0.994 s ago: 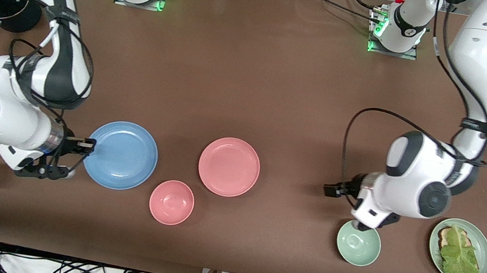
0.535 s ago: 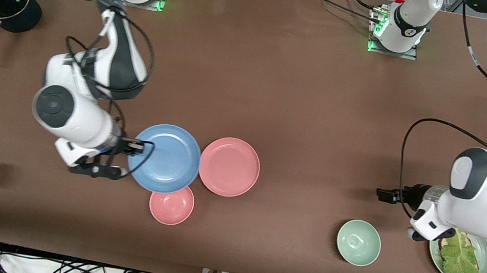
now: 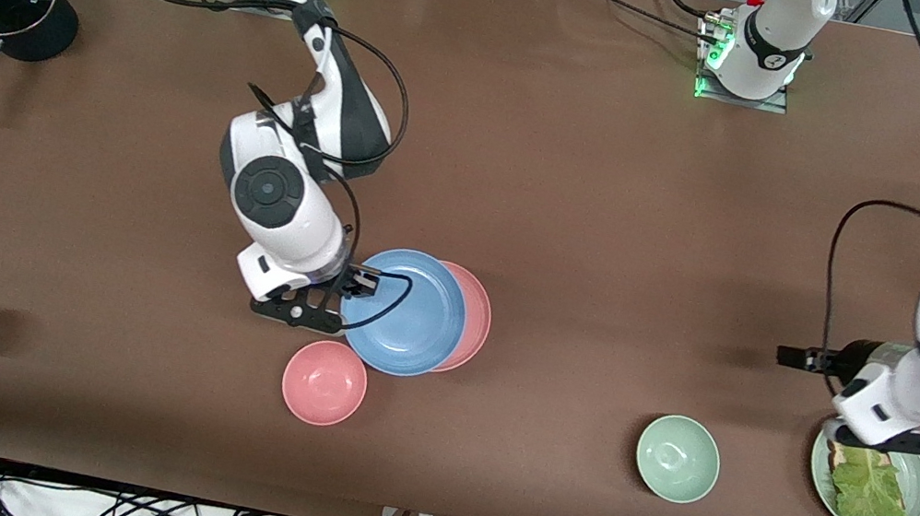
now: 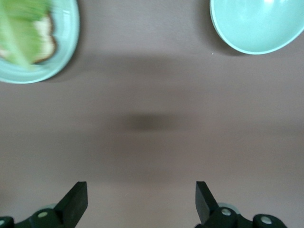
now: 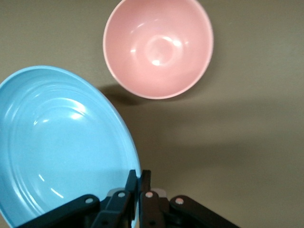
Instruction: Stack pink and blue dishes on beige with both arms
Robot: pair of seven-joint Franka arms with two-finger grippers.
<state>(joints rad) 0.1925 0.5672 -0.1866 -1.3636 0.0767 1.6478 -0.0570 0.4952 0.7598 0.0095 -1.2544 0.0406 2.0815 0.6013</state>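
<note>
While the load hangs over its target: the right pincer [image 3: 350, 291] pinches the rim of the blue plate [image 3: 406, 313], carrying it above the pink plate [image 3: 472, 321].

Grip: the fingers are pressed on the rim at the plate's 9 o'clock edge in the front view; an edge hold likely keeps the plate's underside free for setting down flat.

Overlap: the blue plate covers most of the pink one, leaving a pink crescent showing from 1 to 5 o'clock, so it appears not yet centred.

Beige plate: none is visible in any view; the pink plate lies directly on the bench [image 3: 584, 185].

Left pincer [image 4: 138, 202]: spread wide and empty, it swings right over bare bench between the green bowl [image 3: 677, 459] and the lettuce plate [image 3: 916, 484].

Tight edge: the pink bowl [image 3: 324, 382] sits just beside the blue plate's 7 o'clock rim, a likely snag.

Open room: broad bare bench lies at 12 o'clock and 3 o'clock of the plates.
</note>
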